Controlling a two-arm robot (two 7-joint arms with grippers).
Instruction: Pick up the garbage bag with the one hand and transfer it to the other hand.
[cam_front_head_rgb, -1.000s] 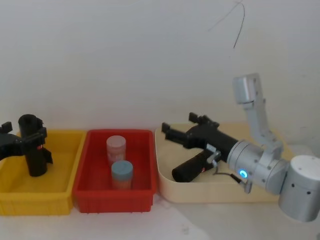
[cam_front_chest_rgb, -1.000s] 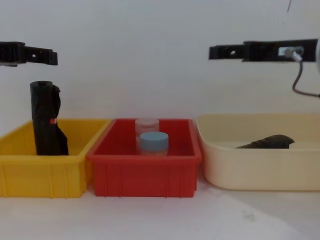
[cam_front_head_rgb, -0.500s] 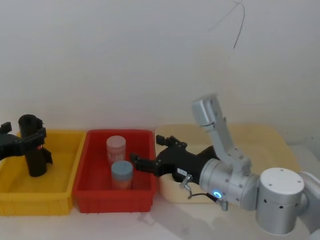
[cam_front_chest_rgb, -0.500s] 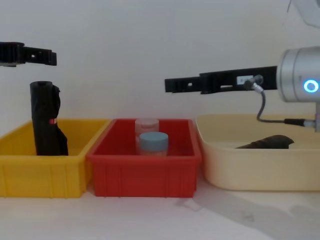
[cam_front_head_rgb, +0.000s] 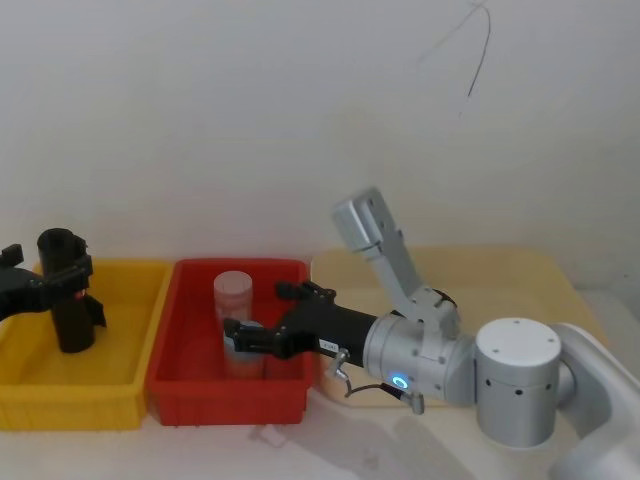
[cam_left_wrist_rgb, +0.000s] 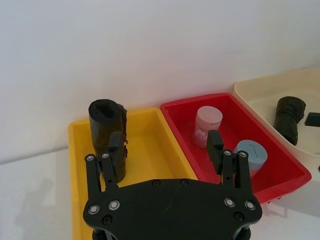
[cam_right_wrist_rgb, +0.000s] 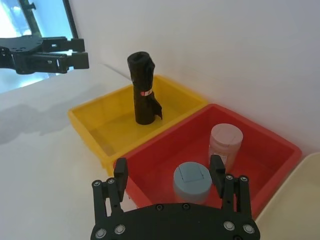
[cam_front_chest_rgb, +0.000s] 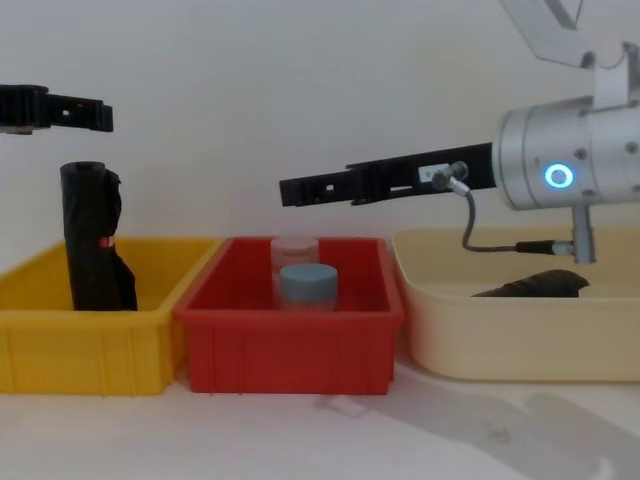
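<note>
Risk noted: the garbage bag lies on its side in the cream tray, lower right of the chest view, while both grippers' jaws sit left of it. The left gripper hangs upper left, above the red-spotted roll in the yellow bin, so I judge a mistaken pick possible. The right gripper reaches over the red bin, mid-frame. Both sets of jaws are spread wide, holding and touching nothing.

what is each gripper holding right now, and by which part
Nothing is held: left gripper and right gripper are both open and empty, and the garbage bag lies in the cream tray.
</note>
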